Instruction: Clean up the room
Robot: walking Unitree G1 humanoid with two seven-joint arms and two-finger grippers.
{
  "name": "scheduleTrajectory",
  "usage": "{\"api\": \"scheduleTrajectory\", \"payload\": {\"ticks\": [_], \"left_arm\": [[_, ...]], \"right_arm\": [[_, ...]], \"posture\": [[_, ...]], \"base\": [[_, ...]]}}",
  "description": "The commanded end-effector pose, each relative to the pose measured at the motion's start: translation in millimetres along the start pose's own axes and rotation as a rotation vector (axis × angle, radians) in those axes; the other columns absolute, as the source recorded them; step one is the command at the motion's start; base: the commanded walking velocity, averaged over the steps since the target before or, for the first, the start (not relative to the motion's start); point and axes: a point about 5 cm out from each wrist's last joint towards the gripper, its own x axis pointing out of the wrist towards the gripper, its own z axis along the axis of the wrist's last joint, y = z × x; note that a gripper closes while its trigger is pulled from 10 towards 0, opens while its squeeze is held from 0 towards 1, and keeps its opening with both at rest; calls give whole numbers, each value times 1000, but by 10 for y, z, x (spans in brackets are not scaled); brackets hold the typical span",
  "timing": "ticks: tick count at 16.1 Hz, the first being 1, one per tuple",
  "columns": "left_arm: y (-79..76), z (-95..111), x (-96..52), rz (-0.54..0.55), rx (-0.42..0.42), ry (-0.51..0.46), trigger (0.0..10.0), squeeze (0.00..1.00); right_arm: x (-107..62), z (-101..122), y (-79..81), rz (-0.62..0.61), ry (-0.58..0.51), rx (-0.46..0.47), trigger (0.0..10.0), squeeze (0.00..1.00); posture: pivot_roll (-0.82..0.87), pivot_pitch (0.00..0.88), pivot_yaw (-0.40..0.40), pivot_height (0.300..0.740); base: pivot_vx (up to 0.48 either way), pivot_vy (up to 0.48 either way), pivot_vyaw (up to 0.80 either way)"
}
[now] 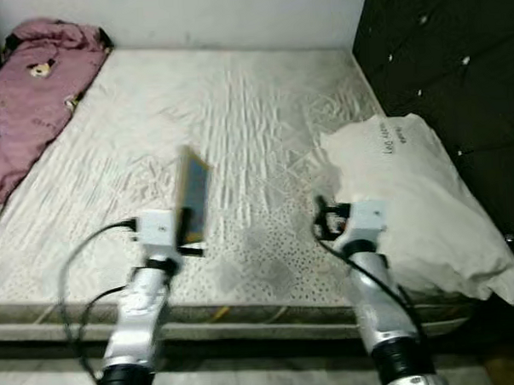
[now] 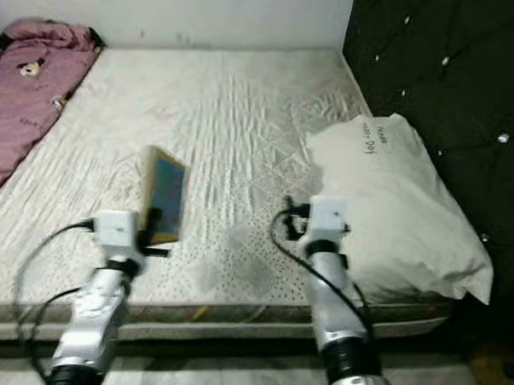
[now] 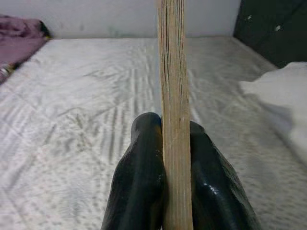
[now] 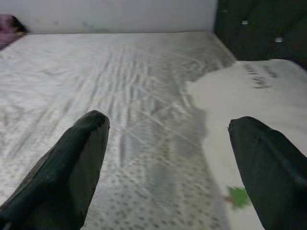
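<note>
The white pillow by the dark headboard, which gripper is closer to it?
Right. The right gripper hovers open beside the white pillow; the left gripper, across the bare mattress, is clamped on a thin book.

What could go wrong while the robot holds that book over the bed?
The left gripper pinches the book only near its lower edge, standing upright above the mattress, so it might tip or slip out and land on the sheet. The right gripper hangs open close beside the white pillow; a careless swing could nudge the pillow towards the bed's edge.
</note>
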Motion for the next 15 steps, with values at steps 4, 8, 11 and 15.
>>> {"api": "scheduleTrajectory", "payload": {"ticks": [4,8,11,15], "left_arm": [[-117,136,42,-48,-12,-69,10000,0],[-118,128,42,-44,-16,-63,10000,0],[-122,128,44,-37,-18,-64,10000,0],[-141,126,44,-34,2,-59,10000,0]], "right_arm": [[-10,-9,-123,-39,7,-11,10000,0],[-10,-8,-122,-38,7,-12,10000,0],[-13,-10,-124,-39,7,-10,10000,0],[-18,-15,-129,-36,11,-11,10000,0]], "posture": [[17,0,13,740],[18,0,13,740],[18,0,12,740],[22,0,9,740]], "base": [[330,0,-120],[89,0,-141],[0,0,0],[0,0,0]]}}
